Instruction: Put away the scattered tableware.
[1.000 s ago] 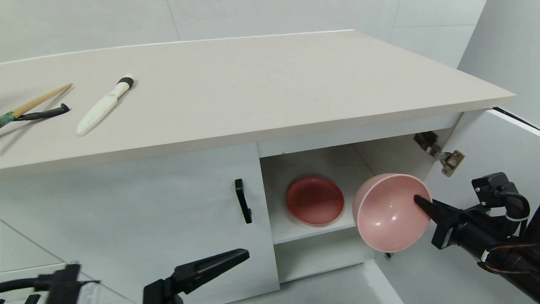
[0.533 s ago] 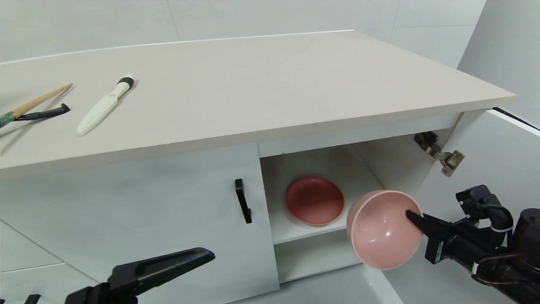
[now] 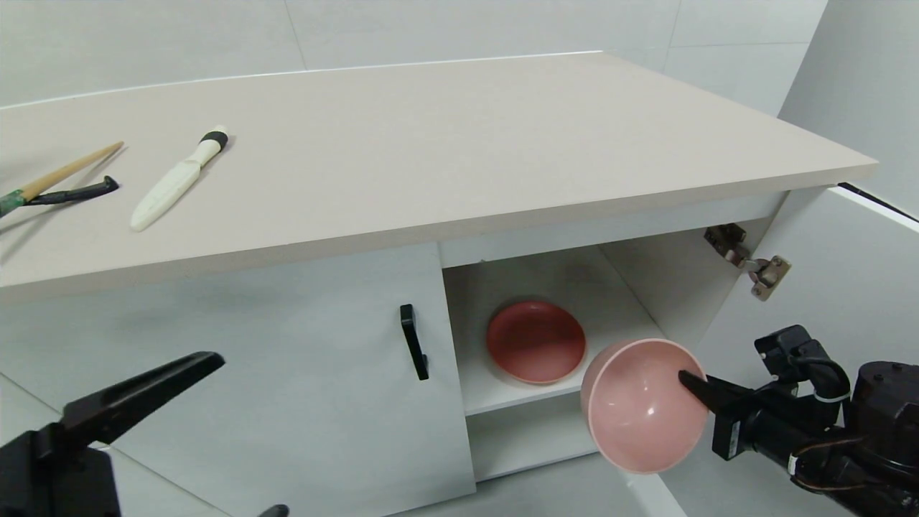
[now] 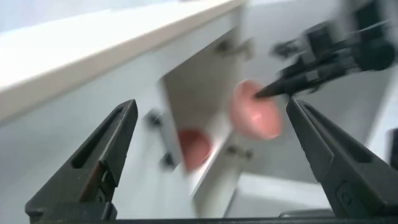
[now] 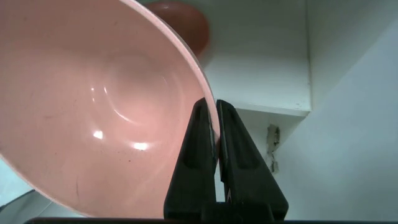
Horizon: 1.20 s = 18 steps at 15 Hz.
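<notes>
My right gripper [image 3: 691, 382] is shut on the rim of a pink bowl [image 3: 641, 404], held tilted in front of the open cabinet's lower right corner. The right wrist view shows the pink bowl [image 5: 99, 106] large, its rim pinched by my right gripper [image 5: 216, 127]. A red dish [image 3: 535, 340] lies on the cabinet shelf [image 3: 495, 391]; the red dish [image 5: 183, 18] peeks past the bowl. My left gripper [image 4: 211, 134] is open and holds nothing, low at the left before the shut door, with one finger [image 3: 136, 398] and the tip of the other in the head view. The left wrist view shows the pink bowl [image 4: 255, 111] farther off.
On the countertop [image 3: 431, 143] at the far left lie a white knife [image 3: 178, 179], a wooden stick [image 3: 61, 174] and a black utensil [image 3: 72, 192]. The cabinet's right door [image 3: 847, 251] stands open; the left door [image 3: 237, 359] with its black handle [image 3: 413, 342] is shut.
My right gripper has lowered the pink bowl and drawn it slightly left, down in front of the shelf edge. My left gripper has swung left across the bottom of the head view.
</notes>
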Motion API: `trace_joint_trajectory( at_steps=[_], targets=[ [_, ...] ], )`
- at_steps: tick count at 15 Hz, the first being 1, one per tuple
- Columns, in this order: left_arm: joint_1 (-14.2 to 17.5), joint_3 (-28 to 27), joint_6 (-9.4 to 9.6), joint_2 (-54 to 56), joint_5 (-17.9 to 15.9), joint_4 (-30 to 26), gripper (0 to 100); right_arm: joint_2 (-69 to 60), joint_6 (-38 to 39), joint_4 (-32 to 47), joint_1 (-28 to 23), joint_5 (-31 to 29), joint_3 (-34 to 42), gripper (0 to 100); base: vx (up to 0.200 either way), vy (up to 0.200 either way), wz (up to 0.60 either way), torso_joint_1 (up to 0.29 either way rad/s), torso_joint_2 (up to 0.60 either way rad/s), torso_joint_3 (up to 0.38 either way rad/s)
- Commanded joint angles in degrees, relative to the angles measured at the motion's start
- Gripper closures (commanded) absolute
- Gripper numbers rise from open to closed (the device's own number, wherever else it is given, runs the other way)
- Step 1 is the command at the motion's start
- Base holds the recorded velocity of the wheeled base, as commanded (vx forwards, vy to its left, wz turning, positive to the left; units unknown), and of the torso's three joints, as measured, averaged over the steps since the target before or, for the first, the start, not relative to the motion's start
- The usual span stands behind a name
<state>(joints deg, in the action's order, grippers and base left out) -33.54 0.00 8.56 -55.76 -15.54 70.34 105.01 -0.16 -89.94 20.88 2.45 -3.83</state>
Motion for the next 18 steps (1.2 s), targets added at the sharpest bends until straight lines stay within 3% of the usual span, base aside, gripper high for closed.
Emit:
trace_joint_trajectory(
  at_steps=[1, 2, 4, 5, 7, 11, 14, 16, 18],
  targets=[
    [15.69, 0.00, -5.92, 25.09, 0.16, -21.12, 0, 0.55, 0.07, -0.06, 1.00, 0.01, -0.04, 100, 0.000, 0.000, 0.00, 0.000, 0.00, 0.000],
    [17.80, 0.00, -6.27, 27.63, 0.25, -24.55, 0, 0.55, -0.02, -0.06, 1.09, 0.01, -0.04, 100, 0.000, 0.000, 0.00, 0.000, 0.00, 0.000],
    [25.89, 0.00, -6.62, 37.39, 0.69, -37.82, 0, 0.55, -0.02, -0.06, 1.18, 0.01, -0.04, 100, 0.000, 0.000, 0.00, 0.000, 0.00, 0.000],
    [27.56, 0.00, -6.98, 38.18, 1.39, -39.93, 0, 1.07, -0.02, -0.06, 1.09, 0.01, -0.04, 100, 0.000, 0.000, 0.00, 0.000, 0.00, 0.000],
    [28.61, 0.00, -7.42, 39.68, 3.06, -43.88, 0, 2.57, 0.69, -0.06, 0.74, -0.08, -0.30, 100, 0.000, 0.000, 0.00, 0.000, 0.00, 0.000],
    [29.84, 0.00, -7.68, 44.69, 9.65, -54.08, 0, 8.37, 3.76, -0.06, 0.83, 0.01, -5.58, 100, 0.000, 0.000, 0.00, 0.000, 0.00, 0.000],
    [30.72, 0.00, -7.06, 48.20, 10.53, -60.67, 0, 12.41, 3.76, -0.06, 0.83, -0.08, -11.82, 100, 0.000, 0.000, 0.00, 0.000, 0.00, 0.000],
    [32.83, 0.00, -2.14, 51.98, 13.17, -69.81, 0, 13.55, 3.76, -0.06, 0.74, -0.60, -14.98, 100, 0.000, 0.000, 0.00, 0.000, 0.00, 0.000],
    [33.89, 0.00, -1.79, 53.56, 13.08, -69.72, 0, 14.43, 3.76, -0.06, 0.04, -0.96, -17.97, 100, 0.000, 0.000, 0.00, 0.000, 0.00, 0.000]
  ],
)
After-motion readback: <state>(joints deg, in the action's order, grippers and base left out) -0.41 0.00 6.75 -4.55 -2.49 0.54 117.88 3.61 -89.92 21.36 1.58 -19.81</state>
